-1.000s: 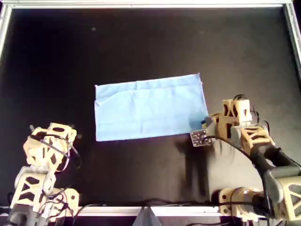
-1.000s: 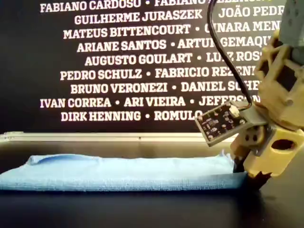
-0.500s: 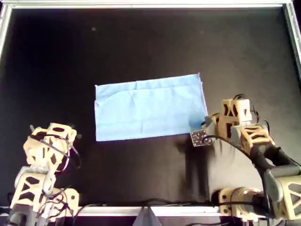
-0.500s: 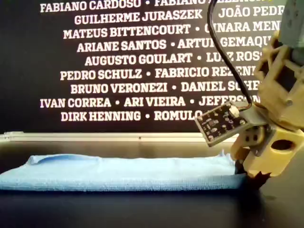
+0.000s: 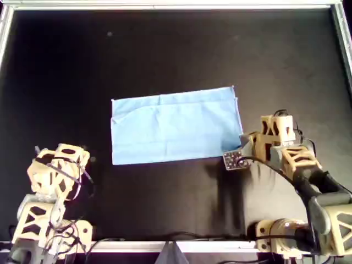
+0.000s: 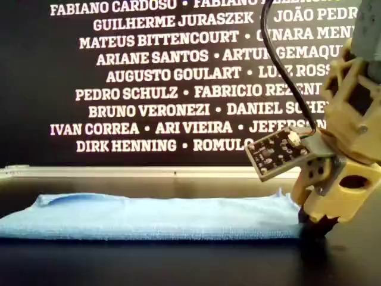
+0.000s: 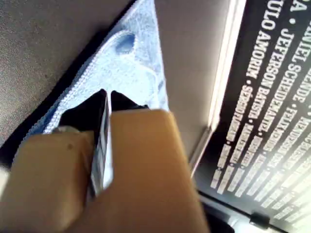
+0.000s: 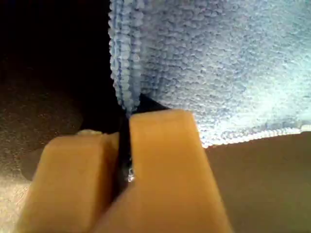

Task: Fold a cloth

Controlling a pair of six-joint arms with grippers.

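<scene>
Pinching one corner of the cloth with the right pincer, jaws pressed together on the hem, low on the black table. Spread flat beyond those tips. Keeping the left pincer closed, empty, well apart.

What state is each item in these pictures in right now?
cloth: lying flat on the table, apparently folded once already.
right end effector: closed on the cloth's corner, down at table level.
left end effector: closed, holding nothing, away from the cloth.
</scene>
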